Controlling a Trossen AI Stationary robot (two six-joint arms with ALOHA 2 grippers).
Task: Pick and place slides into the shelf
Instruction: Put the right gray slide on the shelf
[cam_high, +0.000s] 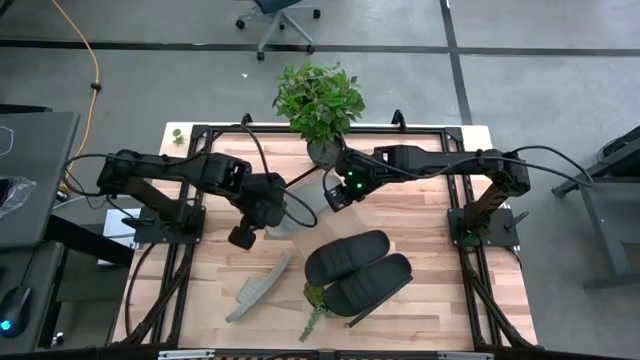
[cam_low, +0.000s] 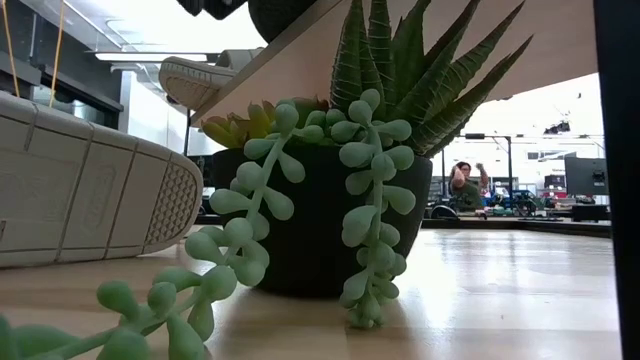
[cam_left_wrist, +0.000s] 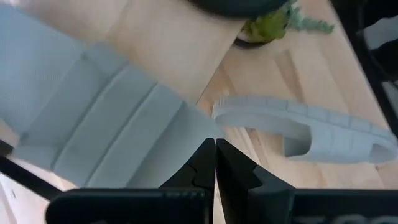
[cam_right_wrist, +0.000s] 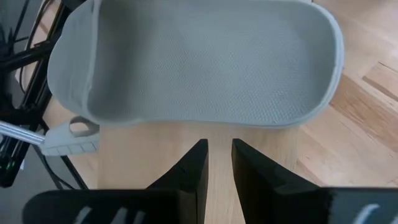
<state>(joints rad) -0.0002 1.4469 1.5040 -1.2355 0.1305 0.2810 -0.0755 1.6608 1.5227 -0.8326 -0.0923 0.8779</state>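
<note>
One grey slide (cam_high: 284, 222) lies on the far-left end of the raised light-wood shelf (cam_left_wrist: 168, 43), sole down; it fills the right wrist view (cam_right_wrist: 199, 62). Both black slides (cam_high: 355, 268) sit side by side on the same shelf. The second grey slide (cam_high: 258, 285) lies on its side on the table and also shows in the left wrist view (cam_left_wrist: 311, 127). My left gripper (cam_left_wrist: 216, 155) is shut, its tips right at the first grey slide's edge (cam_left_wrist: 186, 124). My right gripper (cam_right_wrist: 219, 155) stands narrowly open just short of that slide, with nothing between its fingers. My left gripper has its shut fingertips right against the edge of the grey slide on the shelf (cam_left_wrist: 198, 127), coming from the table's left side. Nothing shows between the fingers. I cannot tell whether they touch the slide.
A succulent in a dark pot (cam_low: 330, 220) stands under the shelf, trailing beads over the table. A leafy potted plant (cam_high: 320, 100) sits at the far edge by the right arm. A person (cam_low: 465, 185) is in the room beyond. There is bare wood toward the table's near right.
</note>
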